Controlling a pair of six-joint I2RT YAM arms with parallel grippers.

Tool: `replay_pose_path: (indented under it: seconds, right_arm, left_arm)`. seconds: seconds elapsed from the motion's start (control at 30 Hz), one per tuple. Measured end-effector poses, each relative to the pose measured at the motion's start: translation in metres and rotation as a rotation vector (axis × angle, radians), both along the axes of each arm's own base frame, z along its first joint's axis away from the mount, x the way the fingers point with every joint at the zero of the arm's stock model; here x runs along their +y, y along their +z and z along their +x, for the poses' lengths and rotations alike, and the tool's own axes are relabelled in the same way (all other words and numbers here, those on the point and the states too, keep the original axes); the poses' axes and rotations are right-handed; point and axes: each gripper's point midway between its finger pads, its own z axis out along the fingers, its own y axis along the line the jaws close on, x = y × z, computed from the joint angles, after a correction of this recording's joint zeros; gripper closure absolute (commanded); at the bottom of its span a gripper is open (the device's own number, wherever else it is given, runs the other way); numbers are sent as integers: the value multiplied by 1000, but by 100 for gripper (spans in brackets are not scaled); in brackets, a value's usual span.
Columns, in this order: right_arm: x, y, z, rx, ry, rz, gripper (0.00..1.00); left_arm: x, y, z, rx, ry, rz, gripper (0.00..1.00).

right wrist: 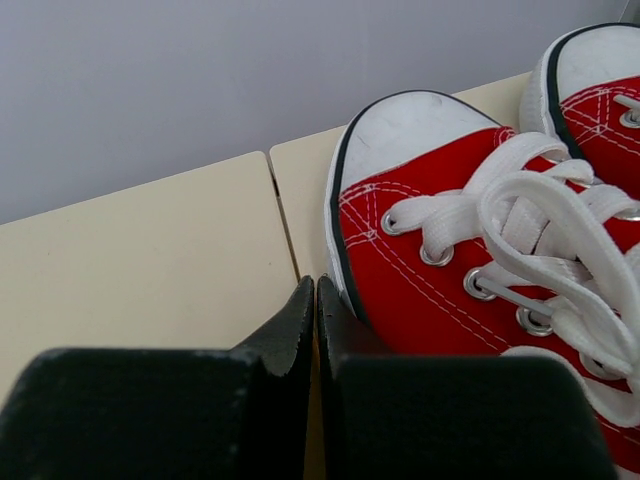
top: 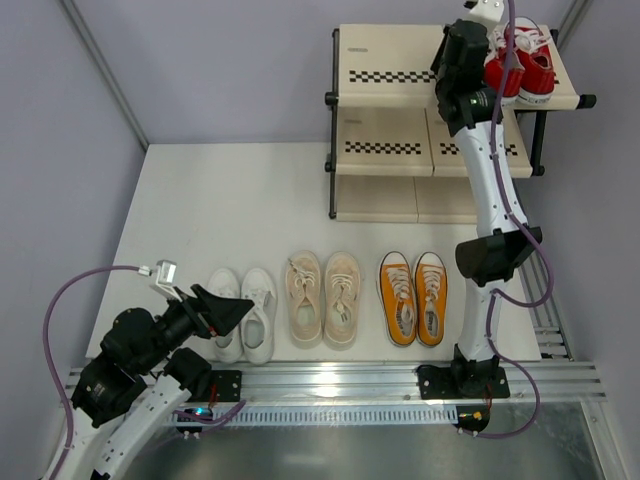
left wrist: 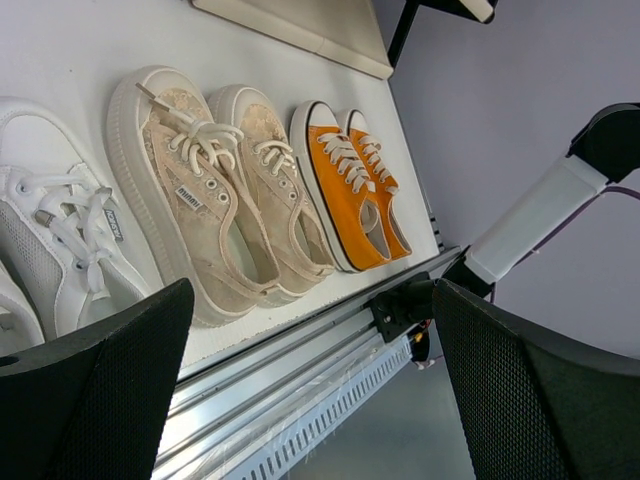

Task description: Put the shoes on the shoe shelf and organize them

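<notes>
shelf [right wrist: 150, 260] seam beside red shoes [right wrist: 440, 270] under clenched right hand [right wrist: 316, 305]; left hand [left wrist: 312, 320] released

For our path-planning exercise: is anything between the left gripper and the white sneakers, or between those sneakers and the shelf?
Nothing visible separates the left gripper from the white sneakers close below it. The table toward the shoe shelf looks bare, but the right arm rises across the shelf's right half; its left half is open.
</notes>
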Motion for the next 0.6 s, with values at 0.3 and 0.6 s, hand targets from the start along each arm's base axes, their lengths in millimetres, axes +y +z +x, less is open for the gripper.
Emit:
replay_pose_path:
  seconds: [0.3,0.6]
  right_arm:
    - [-9,5,17,-57,70,34,96]
    - [52,26,16,-157,428,34,90]
  left_arm:
    - [1,-3,-1,18,2,3,0]
    - [0,-3,-1,29,6,-10,0]
